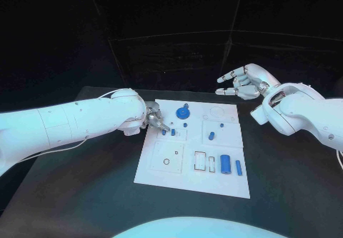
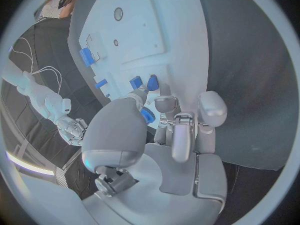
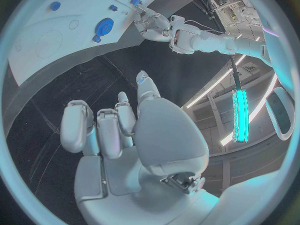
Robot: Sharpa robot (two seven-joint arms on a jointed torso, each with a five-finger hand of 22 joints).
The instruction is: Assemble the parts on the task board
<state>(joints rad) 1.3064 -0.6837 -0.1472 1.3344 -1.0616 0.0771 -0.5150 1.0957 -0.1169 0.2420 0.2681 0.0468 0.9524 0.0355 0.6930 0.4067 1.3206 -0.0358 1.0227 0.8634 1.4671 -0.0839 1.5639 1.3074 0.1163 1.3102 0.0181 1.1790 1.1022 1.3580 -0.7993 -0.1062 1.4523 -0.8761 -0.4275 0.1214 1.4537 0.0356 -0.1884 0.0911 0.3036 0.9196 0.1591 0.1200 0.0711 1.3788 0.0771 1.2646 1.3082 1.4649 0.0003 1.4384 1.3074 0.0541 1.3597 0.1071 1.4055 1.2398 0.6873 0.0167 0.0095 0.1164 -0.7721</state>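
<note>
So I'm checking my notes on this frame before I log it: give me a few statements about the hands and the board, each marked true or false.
1. The left hand is at the task board's left edge, fingers by a small blue part. True.
2. The right hand holds a blue part. False: it hangs beyond the board's far edge, fingers apart, holding nothing.
3. A round blue disc sits near the board's far edge. True.
4. The long blue cylinder stands upright. False: it lies flat near the board's near right corner.
</note>
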